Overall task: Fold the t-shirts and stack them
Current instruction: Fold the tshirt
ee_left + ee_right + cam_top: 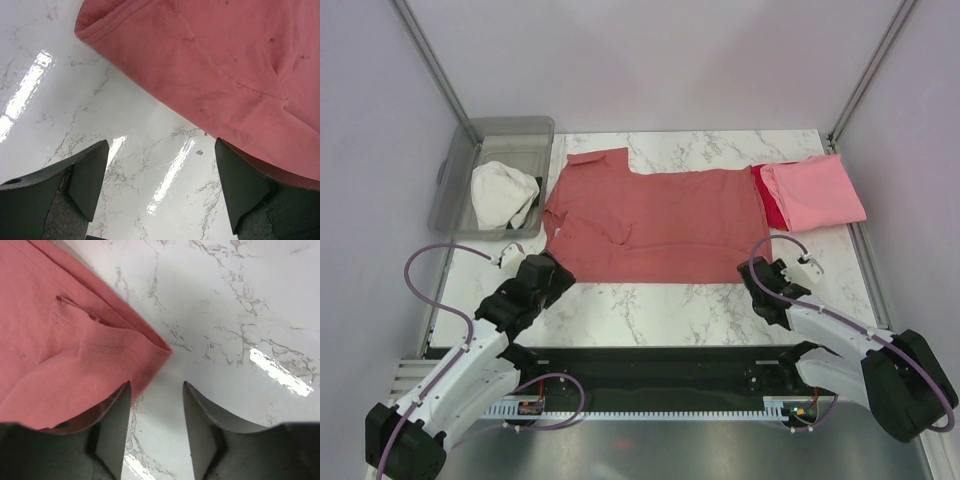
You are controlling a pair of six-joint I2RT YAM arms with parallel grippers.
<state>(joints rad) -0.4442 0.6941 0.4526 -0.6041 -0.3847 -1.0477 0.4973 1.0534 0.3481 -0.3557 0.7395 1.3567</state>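
Observation:
A dusty salmon-red t-shirt (pixel 650 225) lies spread flat across the middle of the marble table (pixel 660 300). At the back right, a folded light pink t-shirt (pixel 815 193) rests on a bright red one (pixel 768 200). My left gripper (pixel 554 266) hovers at the salmon shirt's near left corner, open, with bare marble between its fingers (pixel 162 190); the shirt (pixel 215 65) lies just beyond, below the right finger. My right gripper (pixel 760 268) is at the near right corner, open, with only marble in the gap (pixel 156 390); its left finger (pixel 114 425) meets the shirt's hem (pixel 75 365).
A grey plastic bin (pixel 510 132) at the back left holds a white cloth (pixel 503 192). Metal frame posts rise at both back corners. Bare marble runs between the shirt's near edge and the arm bases.

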